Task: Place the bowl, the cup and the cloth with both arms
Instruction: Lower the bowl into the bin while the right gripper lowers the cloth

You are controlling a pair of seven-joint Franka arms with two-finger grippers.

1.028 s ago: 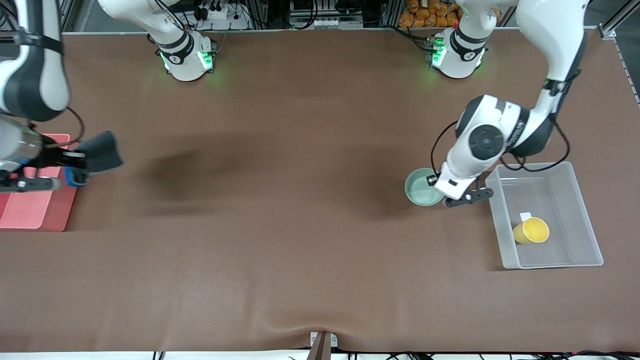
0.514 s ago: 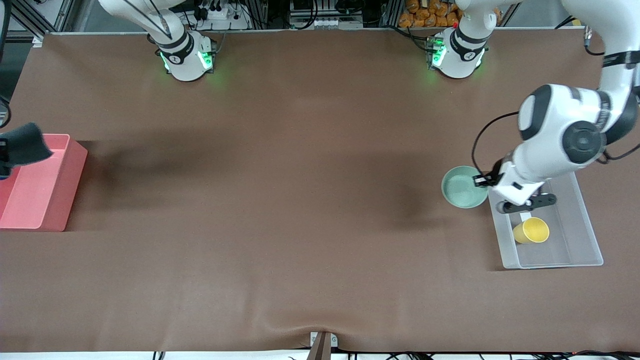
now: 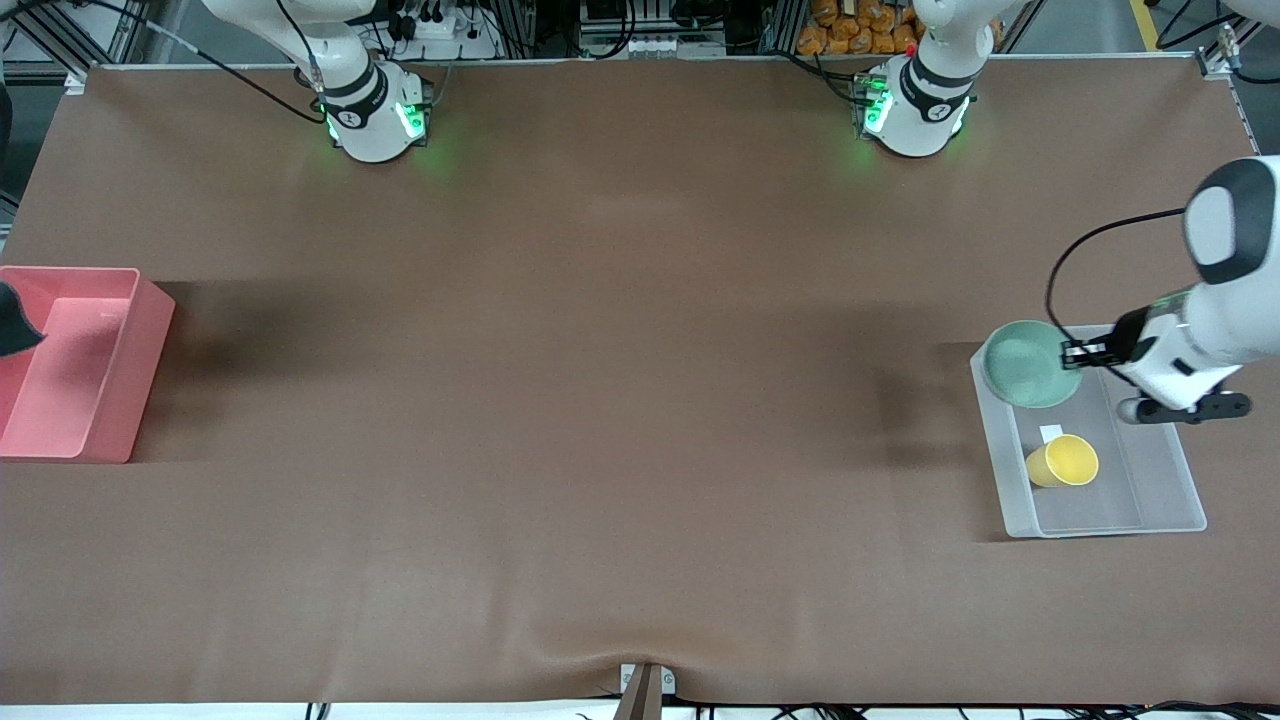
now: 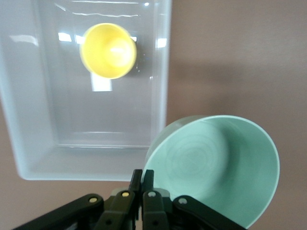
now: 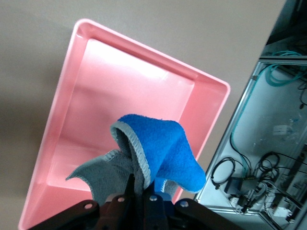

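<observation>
The left pincer (image 3: 1075, 353), clamped on the bowl (image 3: 1030, 365) rim, holds it over the clear bin (image 3: 1190, 505) edge; the cup (image 3: 1063, 461) lies inside. The right pincer (image 5: 139, 196) grips the cloth (image 5: 153, 153) above the pink bin (image 3: 150, 330). The surface (image 3: 600, 400) between them is open.

Mint-green bowl (image 3: 1030, 362), yellow cup (image 3: 1062, 461) in a clear bin (image 3: 1150, 520), blue-and-grey cloth (image 5: 153, 158), pink bin (image 3: 120, 400), brown table (image 3: 600, 400).

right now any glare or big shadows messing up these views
Left wrist view: white glare patches on the clear bin floor near the cup; the bowl reads clean. Front view: soft dark shadows on the table beside the pink bin. Right wrist view: the cloth is evenly lit.
</observation>
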